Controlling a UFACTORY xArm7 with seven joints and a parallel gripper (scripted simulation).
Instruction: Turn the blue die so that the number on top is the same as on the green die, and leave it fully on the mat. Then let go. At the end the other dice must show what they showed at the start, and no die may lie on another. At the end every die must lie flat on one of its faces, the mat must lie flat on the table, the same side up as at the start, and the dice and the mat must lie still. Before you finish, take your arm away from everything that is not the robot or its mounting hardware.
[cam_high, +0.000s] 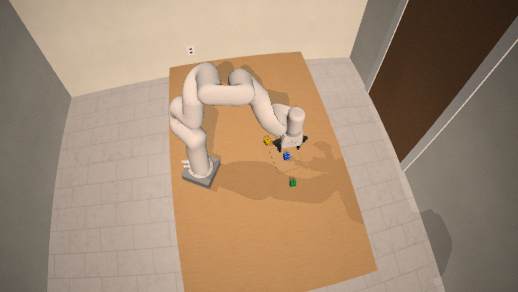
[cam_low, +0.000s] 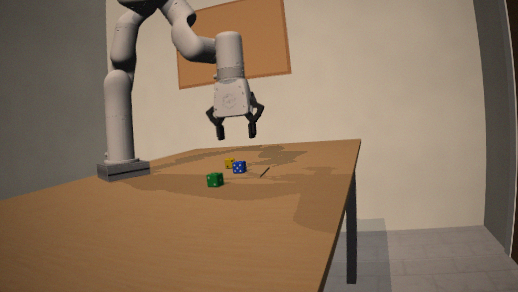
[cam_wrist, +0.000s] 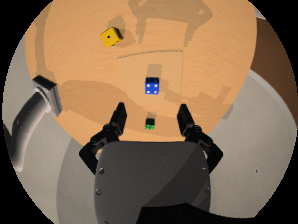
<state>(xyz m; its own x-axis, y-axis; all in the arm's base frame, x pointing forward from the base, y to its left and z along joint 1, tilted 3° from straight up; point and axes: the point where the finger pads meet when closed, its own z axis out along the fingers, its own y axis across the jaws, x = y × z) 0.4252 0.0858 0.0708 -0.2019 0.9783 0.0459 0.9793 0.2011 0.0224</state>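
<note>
The blue die (cam_high: 286, 156) (cam_low: 239, 167) (cam_wrist: 152, 86) lies flat on the thin wood-coloured mat (cam_high: 280, 164) (cam_wrist: 131, 71), inside its outline, with four pips on top. The green die (cam_high: 293, 182) (cam_low: 215, 180) (cam_wrist: 150, 123) lies flat on the table, off the mat; its top number is too small to read surely. The yellow die (cam_high: 267, 140) (cam_low: 229, 163) (cam_wrist: 111, 37) lies beyond the mat's far left corner, one pip on top. My gripper (cam_high: 289, 148) (cam_low: 236, 137) (cam_wrist: 152, 109) is open and empty, pointing down, high above the table and clear of the dice.
The wooden table (cam_high: 240, 235) (cam_low: 150, 225) carries the dice and mat. The arm's grey base (cam_high: 201, 179) (cam_low: 123, 170) stands at the table's left edge. The arm's shadow falls across the mat area.
</note>
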